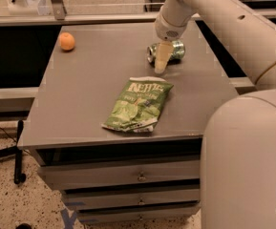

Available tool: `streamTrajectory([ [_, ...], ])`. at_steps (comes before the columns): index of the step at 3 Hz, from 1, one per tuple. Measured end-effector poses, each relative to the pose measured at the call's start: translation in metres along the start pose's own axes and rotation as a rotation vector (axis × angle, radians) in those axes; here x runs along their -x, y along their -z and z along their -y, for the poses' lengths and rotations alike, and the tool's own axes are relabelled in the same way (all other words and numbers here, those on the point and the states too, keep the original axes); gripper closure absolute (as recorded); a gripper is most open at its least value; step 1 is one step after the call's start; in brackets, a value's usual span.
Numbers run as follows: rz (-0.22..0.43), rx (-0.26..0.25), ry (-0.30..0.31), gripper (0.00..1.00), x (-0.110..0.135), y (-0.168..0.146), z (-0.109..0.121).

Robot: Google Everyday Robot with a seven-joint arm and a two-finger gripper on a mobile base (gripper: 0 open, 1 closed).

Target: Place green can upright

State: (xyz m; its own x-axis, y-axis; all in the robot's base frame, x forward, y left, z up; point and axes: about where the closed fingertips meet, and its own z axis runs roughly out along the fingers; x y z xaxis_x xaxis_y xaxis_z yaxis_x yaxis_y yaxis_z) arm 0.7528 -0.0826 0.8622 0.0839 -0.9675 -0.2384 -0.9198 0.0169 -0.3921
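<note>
The green can (175, 50) lies on its side at the back right of the grey table top (90, 89), with its silver end facing left. My gripper (162, 61) hangs from the pale arm that reaches in from the right, directly in front of the can's left half and partly covering it. One pale finger (162, 57) shows pointing down at the table just in front of the can.
A flat green-and-white chip bag (137, 104) lies in the middle front of the table. An orange (67, 41) sits at the back left. Drawers are below the table top. The arm's large body fills the right foreground.
</note>
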Motion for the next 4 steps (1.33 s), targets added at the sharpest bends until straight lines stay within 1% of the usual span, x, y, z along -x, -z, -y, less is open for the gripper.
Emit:
streamTrajectory([
  [1, -0.028, 0.035, -0.005, 0.16, -0.002, -0.015, -0.001],
  [2, -0.044, 0.057, -0.012, 0.39, -0.006, -0.021, -0.003],
  [3, -0.044, 0.057, -0.012, 0.63, -0.005, -0.018, -0.001],
  [4, -0.03, 0.054, -0.013, 0.87, -0.002, -0.009, 0.0],
])
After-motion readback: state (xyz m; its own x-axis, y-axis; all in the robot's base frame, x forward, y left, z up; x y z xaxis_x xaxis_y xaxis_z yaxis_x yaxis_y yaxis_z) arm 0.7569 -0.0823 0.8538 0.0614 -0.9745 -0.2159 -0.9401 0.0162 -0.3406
